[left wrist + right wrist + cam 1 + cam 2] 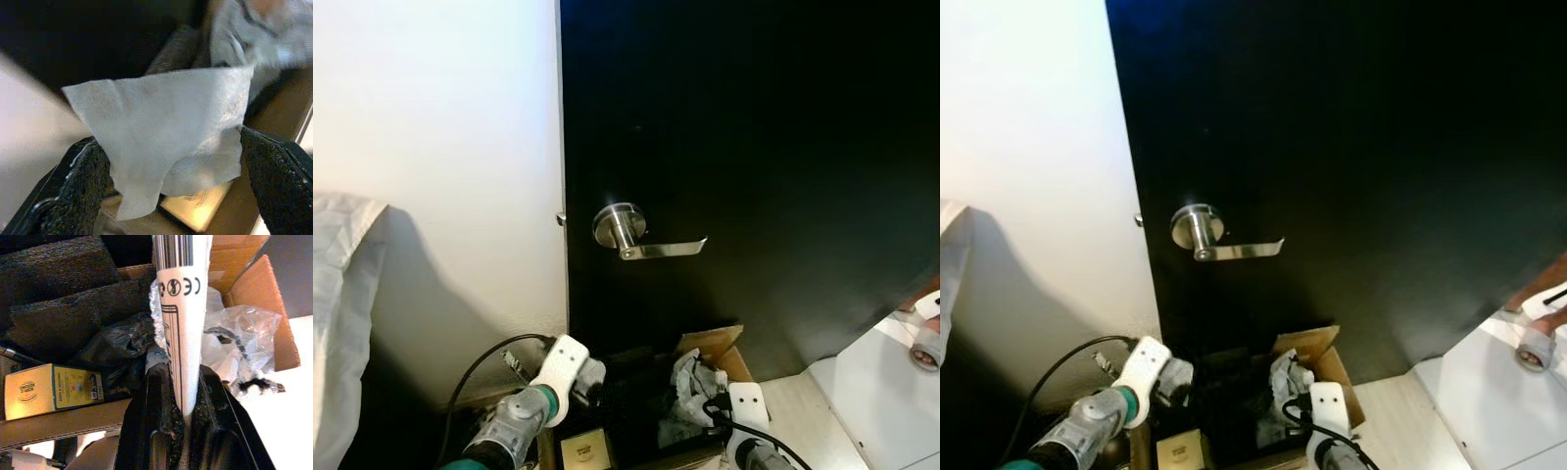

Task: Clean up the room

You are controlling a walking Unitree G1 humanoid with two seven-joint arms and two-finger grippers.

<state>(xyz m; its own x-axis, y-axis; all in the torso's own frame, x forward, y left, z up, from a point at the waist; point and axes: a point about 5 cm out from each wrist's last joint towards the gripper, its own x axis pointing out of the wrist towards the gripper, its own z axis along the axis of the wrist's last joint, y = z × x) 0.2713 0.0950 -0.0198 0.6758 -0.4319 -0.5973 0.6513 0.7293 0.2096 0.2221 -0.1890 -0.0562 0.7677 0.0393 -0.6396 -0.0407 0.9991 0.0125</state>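
My left gripper [171, 161] holds a crumpled white tissue [166, 112] between its two black fingers, just above the left side of an open cardboard box [713, 345]. My right gripper [183, 382] is shut on a folded white paper wrapper [181, 308] printed with a barcode and CE mark, which stands upright over the same box [254, 289]. The box holds crumpled clear plastic [239, 333], dark foam and black plastic, and a small yellow carton [49, 389]. Both arms enter low in the eye views, left arm [524, 411] and right arm [749, 431].
The box sits on the floor against a black door with a silver lever handle [651, 245]. A white wall and a white bag [337, 294] are to the left. White furniture [881, 392] stands at the right, where a person's hand [1552, 289] rests by a tape roll [1533, 352].
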